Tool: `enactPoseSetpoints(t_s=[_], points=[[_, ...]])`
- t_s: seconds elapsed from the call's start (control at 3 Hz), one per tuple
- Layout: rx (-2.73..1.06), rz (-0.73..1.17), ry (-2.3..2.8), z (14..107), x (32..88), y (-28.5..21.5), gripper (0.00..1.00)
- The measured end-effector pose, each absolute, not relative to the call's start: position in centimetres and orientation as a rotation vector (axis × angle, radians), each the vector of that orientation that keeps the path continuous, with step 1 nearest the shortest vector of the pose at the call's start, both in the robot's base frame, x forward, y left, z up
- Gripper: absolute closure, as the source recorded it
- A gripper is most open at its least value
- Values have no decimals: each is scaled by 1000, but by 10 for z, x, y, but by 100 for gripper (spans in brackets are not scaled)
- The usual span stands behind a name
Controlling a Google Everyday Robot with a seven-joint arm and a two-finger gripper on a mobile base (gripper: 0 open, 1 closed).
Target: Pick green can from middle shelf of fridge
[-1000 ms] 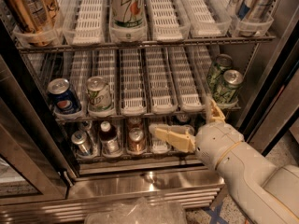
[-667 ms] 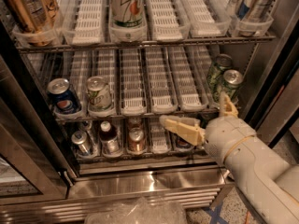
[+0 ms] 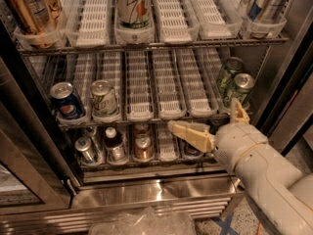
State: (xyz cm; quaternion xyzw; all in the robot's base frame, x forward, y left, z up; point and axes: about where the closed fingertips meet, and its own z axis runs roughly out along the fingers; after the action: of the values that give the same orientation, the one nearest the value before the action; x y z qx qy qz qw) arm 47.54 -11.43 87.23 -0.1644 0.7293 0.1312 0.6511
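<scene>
The hand point(image 3: 205, 115) was seen spread wide, just in front of the middle shelf point(image 3: 164, 89) of the fridge point(image 3: 146, 195). The green can point(image 3: 239, 88) stood just above its upturned finger. The hand would best be raised and centred until the can was flanked, then closed.

Bare lanes point(image 3: 166, 84) of the middle shelf point(image 3: 146, 120) left of the green can point(image 3: 239, 88); gripper point(image 3: 215, 123) just below it, fingers point(image 3: 188, 131) spread.
</scene>
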Motion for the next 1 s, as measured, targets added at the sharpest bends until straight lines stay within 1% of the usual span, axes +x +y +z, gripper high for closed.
enactPoseSetpoints(t_s=[0.67,1.0], points=[[-235,162,1764,884,501,-191,0],[-214,151,1774,880,501,-203,0]])
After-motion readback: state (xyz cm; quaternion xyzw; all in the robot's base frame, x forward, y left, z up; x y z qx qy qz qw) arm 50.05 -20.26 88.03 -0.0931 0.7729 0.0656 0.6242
